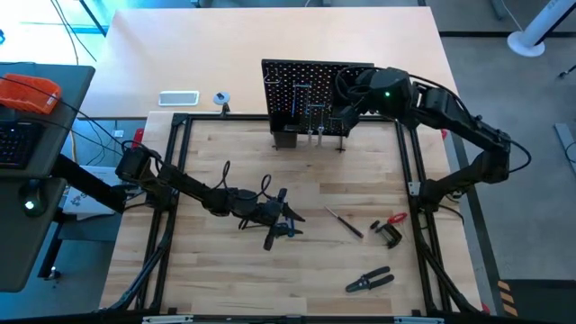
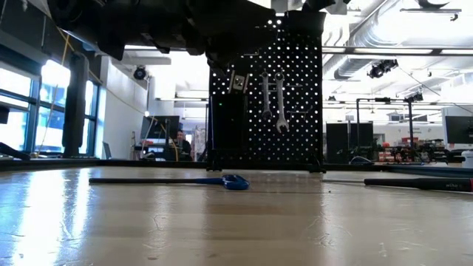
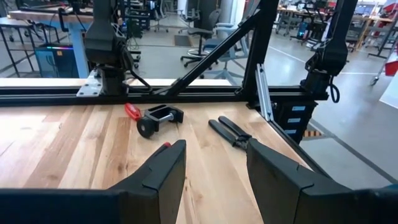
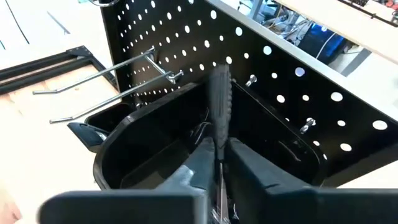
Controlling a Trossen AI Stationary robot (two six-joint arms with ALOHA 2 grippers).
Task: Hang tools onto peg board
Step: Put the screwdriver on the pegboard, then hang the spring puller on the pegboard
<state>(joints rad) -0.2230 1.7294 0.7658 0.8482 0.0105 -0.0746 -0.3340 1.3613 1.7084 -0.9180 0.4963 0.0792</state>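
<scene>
R hand (image 4: pixel 216 163) sat at the upright black perforated peg board (image 1: pixel 310 90), pinching a thin dark-handled screwdriver (image 4: pixel 219 106) narrowly, long axis pointing into the board's black box bin (image 4: pixel 161 149). L hand (image 1: pixel 281 229), part-open w/ nothing held, hovered mid-bench; red-and-black clamp (image 1: pixel 389 227) and black-handled pliers (image 1: pixel 369 282) lay to its right.
</scene>
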